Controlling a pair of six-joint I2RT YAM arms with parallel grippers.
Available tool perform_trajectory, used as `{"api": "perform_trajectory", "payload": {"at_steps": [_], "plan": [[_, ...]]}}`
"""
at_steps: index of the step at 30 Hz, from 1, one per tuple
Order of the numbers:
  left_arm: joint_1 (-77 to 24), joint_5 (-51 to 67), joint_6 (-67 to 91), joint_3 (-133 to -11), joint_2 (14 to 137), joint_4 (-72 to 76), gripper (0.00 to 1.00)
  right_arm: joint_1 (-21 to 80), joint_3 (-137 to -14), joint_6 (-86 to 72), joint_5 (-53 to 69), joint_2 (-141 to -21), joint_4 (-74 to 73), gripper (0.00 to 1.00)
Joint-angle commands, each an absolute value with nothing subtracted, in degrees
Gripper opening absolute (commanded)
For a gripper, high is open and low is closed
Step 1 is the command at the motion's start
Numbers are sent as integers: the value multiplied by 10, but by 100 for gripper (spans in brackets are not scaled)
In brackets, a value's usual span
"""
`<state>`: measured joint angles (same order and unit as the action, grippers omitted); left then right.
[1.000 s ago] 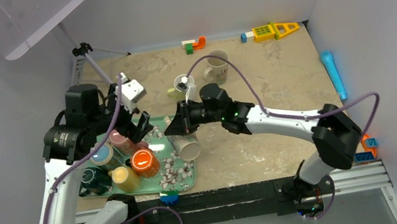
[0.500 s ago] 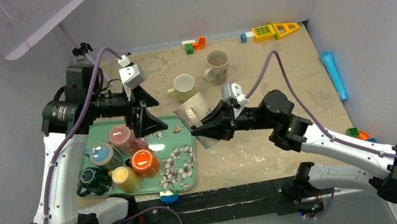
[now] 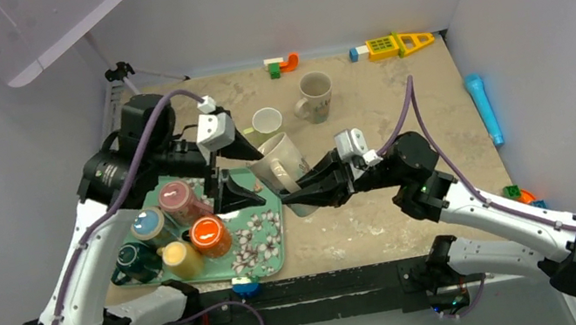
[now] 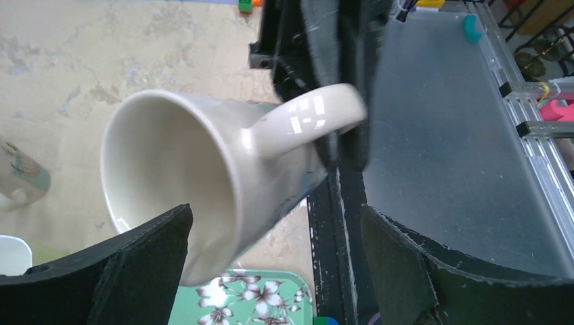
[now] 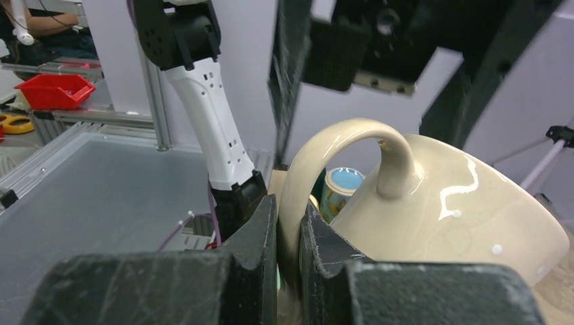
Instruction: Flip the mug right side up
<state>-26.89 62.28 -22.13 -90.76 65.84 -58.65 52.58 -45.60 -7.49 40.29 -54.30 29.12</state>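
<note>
A cream mug [image 3: 283, 163] hangs tilted in the air over the table, just right of the tray, its mouth up and to the left. My right gripper [image 3: 299, 189] is shut on its handle [image 5: 325, 169]; the mug body [image 5: 447, 210] fills the lower right of the right wrist view. My left gripper [image 3: 235, 171] is open, its jaws spread wide right beside the mug's rim. In the left wrist view the mug's open mouth [image 4: 162, 169] faces the camera between my wide-apart fingers [image 4: 142, 271], which do not touch it.
A green floral tray [image 3: 258, 242] at the front left holds several coloured cups. A white cup [image 3: 266, 121] and a beige mug [image 3: 315, 92] stand upright at the back. Toy blocks [image 3: 388, 45] lie along the far edge, a blue cylinder [image 3: 483, 105] at the right.
My right gripper has lifted and tipped the cream mug so its mouth turns up and leftward. My left arm has swung right, bringing its open jaws next to the mug.
</note>
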Motion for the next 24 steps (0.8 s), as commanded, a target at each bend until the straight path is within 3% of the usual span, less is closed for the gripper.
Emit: {"api": "perform_trajectory", "payload": {"at_steps": [1, 2, 5, 6, 8, 9, 11, 12, 13, 17, 19, 24], "plan": [[-287, 575, -227, -891, 689, -538, 95, 527, -463, -63, 421, -520, 416, 0], [-287, 587, -227, -900, 694, -537, 91, 527, -461, -61, 419, -519, 416, 0], [-290, 656, -222, -921, 712, -560, 64, 526, -455, -46, 398, -514, 400, 0], [-292, 669, -227, -921, 714, -569, 51, 526, -450, -39, 386, -510, 397, 0], [-292, 677, -237, -911, 715, -582, 9, 527, -435, -30, 351, -502, 401, 0], [-292, 668, -237, -907, 714, -586, 0, 526, -429, -30, 325, -501, 398, 0], [-292, 620, -237, -909, 714, -598, 0, 526, -438, -22, 253, -503, 355, 0], [-291, 577, -235, -914, 714, -604, 0, 526, -448, -16, 219, -508, 321, 14], [-290, 526, -232, -919, 716, -606, 0, 526, -461, -12, 183, -514, 288, 35], [-285, 310, -225, -938, 733, -614, 0, 524, -492, -24, 62, -551, 198, 81], [-269, 237, -231, -967, 763, -632, 0, 522, -504, -33, 14, -570, 165, 87], [-216, 63, -233, -1043, 862, -607, 0, 517, -501, -60, -47, -586, 136, 91]]}}
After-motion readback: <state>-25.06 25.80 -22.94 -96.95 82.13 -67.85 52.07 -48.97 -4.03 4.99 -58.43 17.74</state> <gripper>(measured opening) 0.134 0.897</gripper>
